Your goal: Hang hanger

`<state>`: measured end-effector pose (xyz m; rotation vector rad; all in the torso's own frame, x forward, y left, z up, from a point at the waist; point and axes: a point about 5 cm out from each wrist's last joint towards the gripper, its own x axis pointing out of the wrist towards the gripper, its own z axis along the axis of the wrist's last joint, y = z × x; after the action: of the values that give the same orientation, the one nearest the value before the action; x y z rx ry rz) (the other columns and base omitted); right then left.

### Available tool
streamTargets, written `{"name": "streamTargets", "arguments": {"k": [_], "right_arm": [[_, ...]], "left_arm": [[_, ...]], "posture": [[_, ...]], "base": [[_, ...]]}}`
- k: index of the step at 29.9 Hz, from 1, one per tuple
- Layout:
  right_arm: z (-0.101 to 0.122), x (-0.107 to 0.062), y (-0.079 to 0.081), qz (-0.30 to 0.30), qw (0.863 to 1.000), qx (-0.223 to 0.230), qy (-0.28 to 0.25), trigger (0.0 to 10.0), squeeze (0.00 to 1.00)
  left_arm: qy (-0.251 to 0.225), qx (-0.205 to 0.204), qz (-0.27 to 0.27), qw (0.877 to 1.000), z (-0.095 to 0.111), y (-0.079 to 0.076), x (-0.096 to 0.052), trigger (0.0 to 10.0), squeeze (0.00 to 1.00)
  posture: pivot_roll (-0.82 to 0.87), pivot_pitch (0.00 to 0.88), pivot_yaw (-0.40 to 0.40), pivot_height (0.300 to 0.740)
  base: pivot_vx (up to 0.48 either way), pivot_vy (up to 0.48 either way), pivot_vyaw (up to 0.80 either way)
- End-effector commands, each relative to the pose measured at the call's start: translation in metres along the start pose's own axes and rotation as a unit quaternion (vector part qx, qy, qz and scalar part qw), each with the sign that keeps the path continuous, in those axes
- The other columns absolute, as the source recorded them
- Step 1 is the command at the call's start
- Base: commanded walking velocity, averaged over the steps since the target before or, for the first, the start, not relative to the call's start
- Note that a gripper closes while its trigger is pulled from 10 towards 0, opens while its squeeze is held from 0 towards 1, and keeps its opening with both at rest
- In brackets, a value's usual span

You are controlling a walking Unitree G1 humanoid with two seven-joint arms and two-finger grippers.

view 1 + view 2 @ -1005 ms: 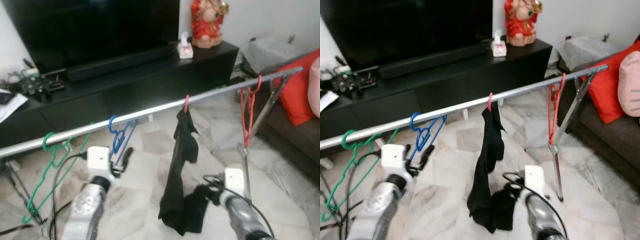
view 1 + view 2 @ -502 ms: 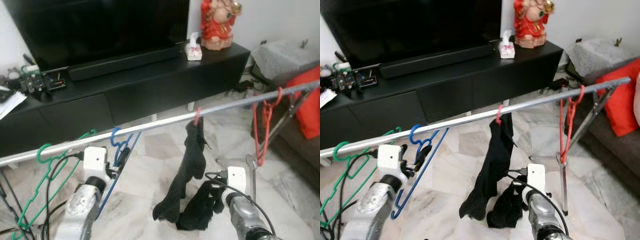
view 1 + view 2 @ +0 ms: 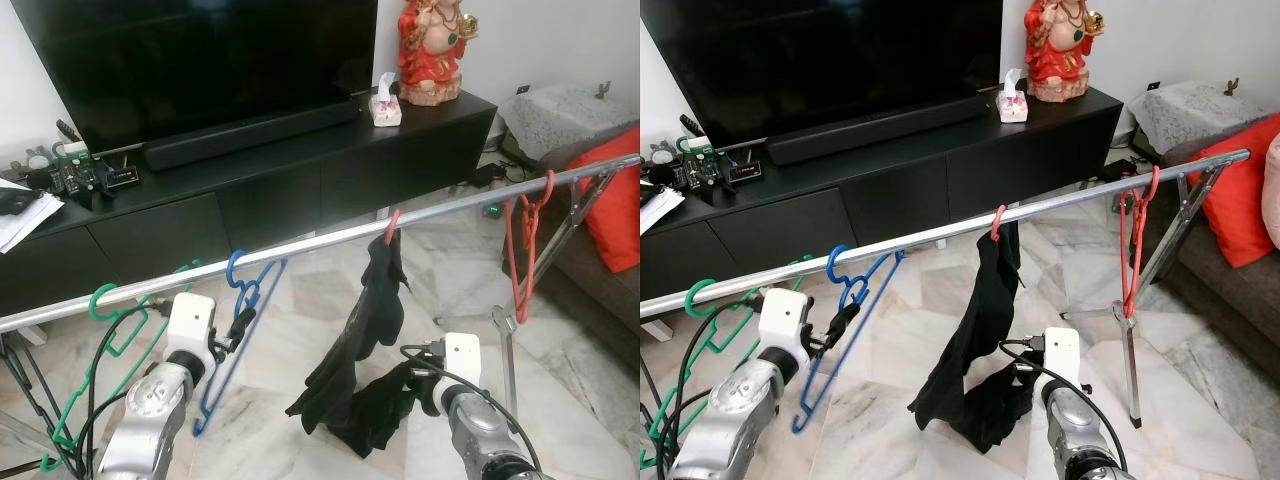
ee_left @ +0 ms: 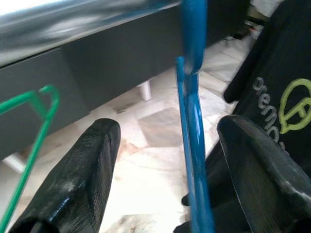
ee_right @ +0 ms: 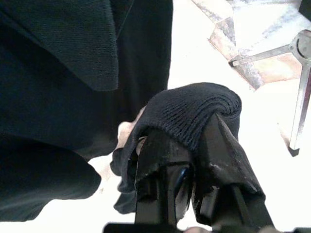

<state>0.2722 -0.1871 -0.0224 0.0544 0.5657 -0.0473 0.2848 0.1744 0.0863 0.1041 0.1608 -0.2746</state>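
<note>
Hanging is being finished: blue hanger [image 3: 237, 331] is hooked on the rail [image 3: 300, 245], straddled by the wide-open left claw [image 4: 160, 170]; black garment [image 5: 73, 87] is being pinched by the right claw [image 5: 187, 160].

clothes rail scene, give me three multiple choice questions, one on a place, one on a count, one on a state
1. Where does the blue plastic hanger sit on the long silver metal rail?
A. between the green wire hanger and the black garment
B. at the far right end
C. on the floor

2. How many hangers hook over the rail?
A. two
B. four
C. six

3. What is the right pincer doing?
A. hanging open and empty
B. shut on a fold of the black garment
C. gripping the rail

Answers
1. A: the green wire hanger is on its left, the black garment on its right.
2. B: green, blue, the pink hanger carrying the garment, and the red hanger.
3. B: the right wrist view shows dark knit cloth pinched between its fingers.
</note>
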Motion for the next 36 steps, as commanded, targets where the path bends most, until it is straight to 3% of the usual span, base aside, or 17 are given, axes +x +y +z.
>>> {"name": "streamTargets", "arguments": {"k": [1, 8, 15, 17, 18, 19, 36], "right_arm": [[0.009, 0.002, 0.002, 0.002, 1.0, 0.003, -0.018, 10.0, 0.0], [0.009, 0.002, 0.002, 0.003, 1.0, 0.003, -0.018, 10.0, 0.0], [0.01, 0.002, 0.003, 0.006, 1.0, 0.005, -0.019, 10.0, 0.0], [0.01, 0.003, 0.003, 0.006, 1.0, 0.005, -0.019, 10.0, 0.0], [0.01, 0.003, 0.003, 0.006, 1.0, 0.005, -0.019, 10.0, 0.0], [0.01, 0.003, 0.003, 0.007, 1.0, 0.005, -0.019, 10.0, 0.0], [0.011, 0.003, 0.005, 0.01, 1.0, 0.005, -0.019, 10.0, 0.0]], "left_arm": [[0.009, 0.022, -0.011, 1.0, -0.001, 0.003, 0.003, 10.0, 0.0], [0.013, 0.042, -0.015, 0.999, 0.002, 0.006, 0.013, 10.0, 0.0], [0.078, 0.068, 0.0, 0.995, -0.006, 0.006, 0.03, 10.0, 0.0], [0.075, 0.062, 0.003, 0.995, -0.006, 0.007, 0.03, 3.5, 0.0], [0.074, 0.059, 0.003, 0.996, -0.006, 0.007, 0.03, 3.5, 0.0], [0.074, 0.06, 0.003, 0.995, -0.007, 0.007, 0.03, 0.0, 0.0], [0.07, 0.064, 0.005, 0.995, -0.005, 0.006, 0.033, 0.0, 0.0]], "posture": [[-0.13, 0.0, 0.051, 0.74], [-0.13, 0.0, 0.052, 0.74], [-0.14, 0.0, 0.052, 0.74], [-0.13, 0.0, 0.052, 0.74], [-0.13, 0.0, 0.052, 0.74], [-0.13, 0.0, 0.052, 0.74], [-0.13, 0.0, 0.052, 0.74]], "base": [[0.0, 0.0, 0.0], [0.0, 0.0, 0.0], [0.0, 0.0, 0.0], [0.0, 0.0, 0.0], [0.0, 0.0, 0.0], [0.0, 0.0, 0.0], [0.0, 0.0, 0.0]]}}
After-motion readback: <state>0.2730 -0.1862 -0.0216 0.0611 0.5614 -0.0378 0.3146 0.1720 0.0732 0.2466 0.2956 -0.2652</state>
